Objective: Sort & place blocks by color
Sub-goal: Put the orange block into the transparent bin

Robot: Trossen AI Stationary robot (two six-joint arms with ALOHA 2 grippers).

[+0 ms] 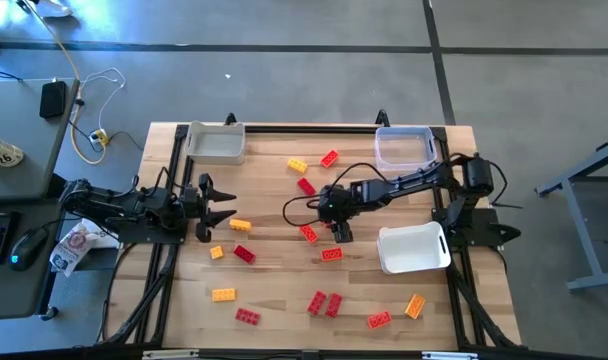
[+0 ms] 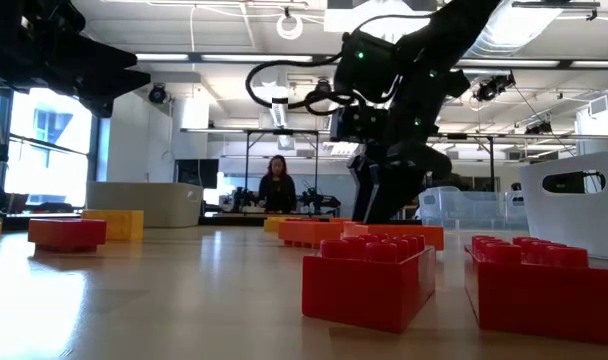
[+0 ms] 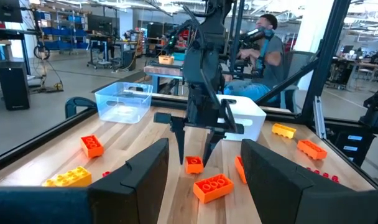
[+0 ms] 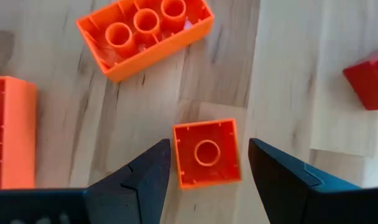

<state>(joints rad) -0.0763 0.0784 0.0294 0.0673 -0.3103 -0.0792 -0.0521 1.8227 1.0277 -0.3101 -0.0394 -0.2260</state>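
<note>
My bench [image 1: 284,300] is pale wooden planking in a dark frame. On it I note three trays: a grey one [image 1: 216,142] at the far left corner, a clear one [image 1: 403,147] at the far right, and a white one [image 1: 414,249] near the right edge (lying tilted). Beyond the left edge: a side desk with a mouse [image 1: 26,247] and a yellowish cable [image 1: 84,125]. A seated person [image 3: 267,53] is in the room behind.

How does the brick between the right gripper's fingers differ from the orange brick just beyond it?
The small brick is square with one round socket; the orange brick is oblong with three in a row. The small one sits square to the right gripper; the oblong one lies skewed. Both lie underside up on the table.
</note>
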